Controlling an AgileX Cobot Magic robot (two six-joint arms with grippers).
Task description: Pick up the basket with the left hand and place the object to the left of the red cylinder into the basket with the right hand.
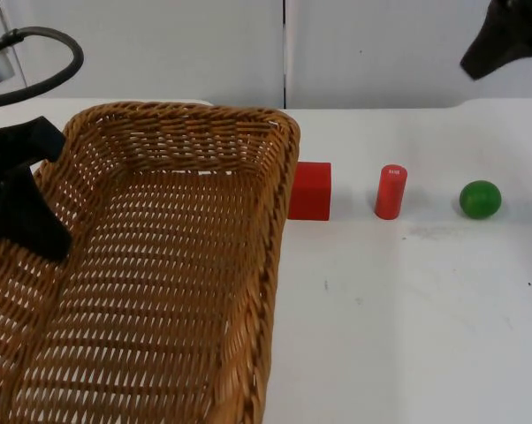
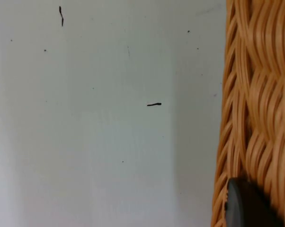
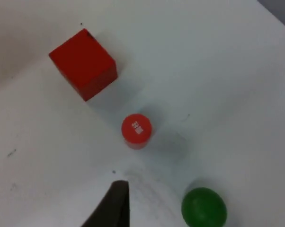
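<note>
Three objects from right wrist: red cube [image 3: 84, 63], red cylinder [image 3: 136, 130], green ball [image 3: 203, 207]

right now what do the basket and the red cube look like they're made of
The basket looks like woven wicker or rattan: tan strands interlaced in rows, with a braided rim, slightly glossy. The red cube looks like painted wood or possibly plastic: flat faces, crisp edges, an even matte red with no grain showing, so the look leaves it open.
</note>
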